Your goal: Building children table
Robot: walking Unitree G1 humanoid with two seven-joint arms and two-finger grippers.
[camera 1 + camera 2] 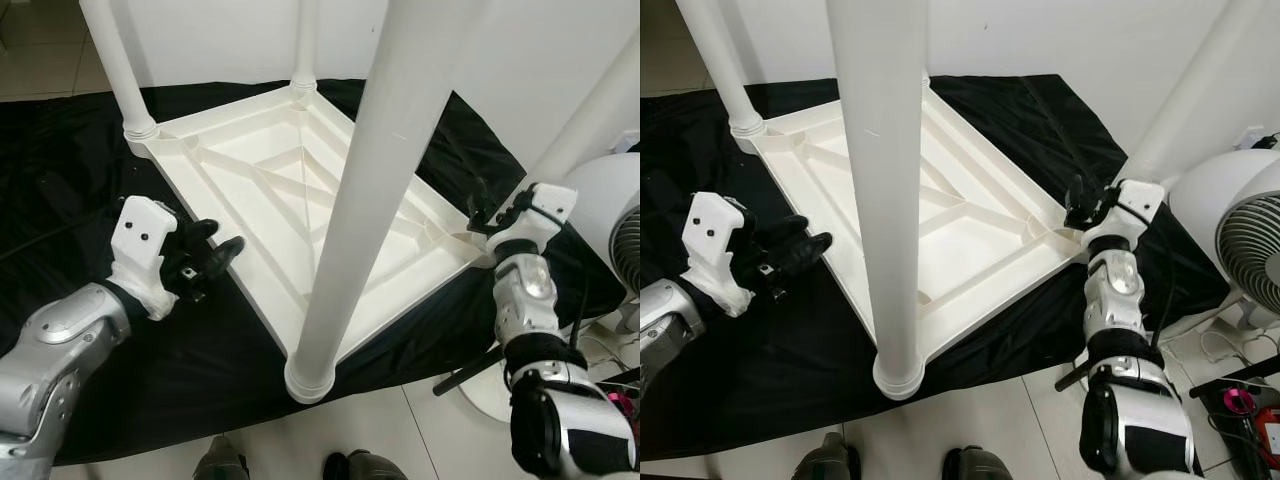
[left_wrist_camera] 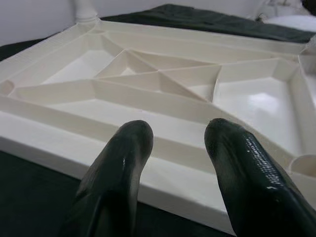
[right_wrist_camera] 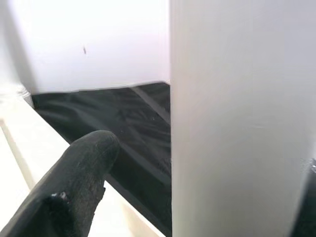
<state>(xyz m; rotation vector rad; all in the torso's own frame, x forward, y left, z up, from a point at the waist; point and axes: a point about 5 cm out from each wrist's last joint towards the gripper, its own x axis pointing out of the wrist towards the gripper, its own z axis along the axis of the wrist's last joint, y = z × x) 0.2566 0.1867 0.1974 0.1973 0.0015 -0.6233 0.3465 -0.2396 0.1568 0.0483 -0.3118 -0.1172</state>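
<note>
**Table upside down, four legs in, right arm at the last corner**

Black cloth covers a table (image 1: 90,170) against a white wall, and on it lies the white tabletop (image 1: 300,190) with its ribbed underside up. Four white legs stand upright from its corners: the near leg (image 1: 370,190), the far-left leg (image 1: 118,65), the far leg (image 1: 304,45) and the right-corner leg (image 1: 1185,105).

The coming move turns on that right-corner leg. Its long axis runs straight up from the socket, and the right gripper (image 1: 1080,212) sits right at its base, far nearer than the other arm. The right forearm reaches forward with the wrist raised against the corner; one black finger (image 3: 79,173) lies beside the leg, but whether the fingers grip it cannot be told.

The left gripper (image 1: 215,250) hovers just off the tabletop's left edge, its fingers (image 2: 123,163) parted and holding nothing, forearm angled in low over the cloth.

A fan (image 1: 1240,230) stands to the right.
</note>
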